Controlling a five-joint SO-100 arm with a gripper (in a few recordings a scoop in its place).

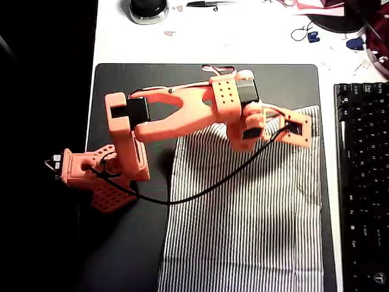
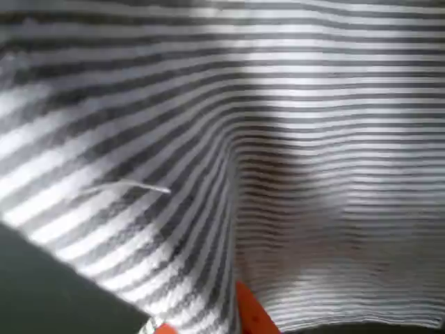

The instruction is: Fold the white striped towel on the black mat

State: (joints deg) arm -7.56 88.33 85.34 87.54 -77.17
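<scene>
Towel: I see the white striped towel (image 1: 249,213) spread flat on the right half of the black mat (image 1: 127,243), not yet folded.
Gripper: I have the gripper (image 1: 296,126) at the towel's top right corner in the overhead view, likely to lift that corner for a fold; jaw opening and grasp I cannot tell.
Wrist view: a ridge puckers in the cloth toward an orange fingertip (image 2: 252,313).
Containers: I see none.
Nearby: keyboard (image 1: 363,182) just beside the mat.
</scene>
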